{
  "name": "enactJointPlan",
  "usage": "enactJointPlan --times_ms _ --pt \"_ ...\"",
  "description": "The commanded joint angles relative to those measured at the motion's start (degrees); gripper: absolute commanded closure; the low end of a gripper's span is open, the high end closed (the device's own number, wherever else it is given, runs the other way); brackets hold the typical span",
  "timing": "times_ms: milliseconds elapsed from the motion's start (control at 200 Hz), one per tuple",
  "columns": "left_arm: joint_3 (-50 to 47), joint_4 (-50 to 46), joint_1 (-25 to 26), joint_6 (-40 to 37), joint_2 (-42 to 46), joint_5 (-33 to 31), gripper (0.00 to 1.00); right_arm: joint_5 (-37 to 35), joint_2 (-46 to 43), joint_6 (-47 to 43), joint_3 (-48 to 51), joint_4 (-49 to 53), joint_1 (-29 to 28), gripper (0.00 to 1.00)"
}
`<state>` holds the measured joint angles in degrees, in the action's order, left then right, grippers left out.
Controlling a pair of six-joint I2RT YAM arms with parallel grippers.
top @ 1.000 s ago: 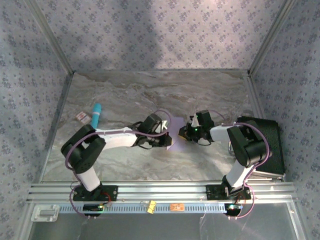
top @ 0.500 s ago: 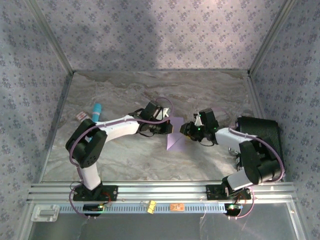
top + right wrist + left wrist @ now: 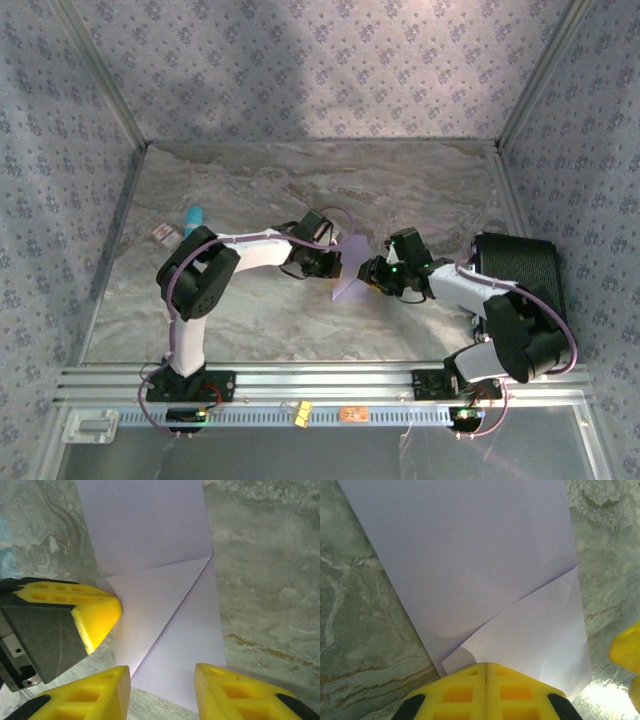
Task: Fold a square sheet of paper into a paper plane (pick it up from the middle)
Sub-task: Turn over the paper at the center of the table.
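The left gripper [image 3: 486, 682] has its two yellow fingers pressed flat together with no gap, their tips sitting right at the near edge of the thin lavender-purple sheet of paper [image 3: 470, 555]. Whether that edge is actually nipped between them cannot be told. In the right wrist view, one of those yellow fingertips [image 3: 100, 617] touches the sheet's edge at 9 o'clock. The right gripper [image 3: 162, 690] stands partly open, its two yellow fingers spread apart at 6 o'clock of that view with nothing between them but the sheet's near corner lying below. It grips nothing. The sheet [image 3: 150, 530] lies on the grey marble-patterned table [image 3: 300, 180], with one corner folded over into a triangular flap whose crease runs diagonally toward 1 o'clock. From above, the sheet [image 3: 347, 280] sits near the middle of the table, with the left gripper [image 3: 333, 262] at its 9 o'clock and the right gripper [image 3: 372, 270] at its 3 o'clock, the two facing each other across it. Farther out, a light-blue cylinder [image 3: 193, 216] and a small pink-and-white card [image 3: 165, 233] lie toward 10 o'clock of the table, well apart from the sheet. A black ribbed case [image 3: 525, 290] rests at the 3 o'clock edge.
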<state>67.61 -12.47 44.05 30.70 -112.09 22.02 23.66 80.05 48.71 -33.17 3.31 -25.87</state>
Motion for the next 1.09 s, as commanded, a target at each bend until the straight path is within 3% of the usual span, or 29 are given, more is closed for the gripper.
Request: enactJointPlan --times_ms 0,370,865,1089 --pt "-0.88 -2.4 1.17 -1.07 -1.12 -1.07 0.96 -4.91 -1.86 1.18 -0.48 6.74 -1.01 0.59" --pt "-4.16 0.34 3.71 3.72 0.34 -3.12 0.96 -4.83 -3.19 2.18 1.0 6.39 -1.79 0.57" --pt "-5.12 0.78 3.69 4.46 1.7 -4.18 0.97 -6.26 -3.28 2.92 3.41 7.75 -3.31 0.56" --pt "-5.72 1.37 3.75 4.8 1.88 -3.56 0.97 -1.44 -2.01 5.46 5.89 -3.95 -2.7 0.5"
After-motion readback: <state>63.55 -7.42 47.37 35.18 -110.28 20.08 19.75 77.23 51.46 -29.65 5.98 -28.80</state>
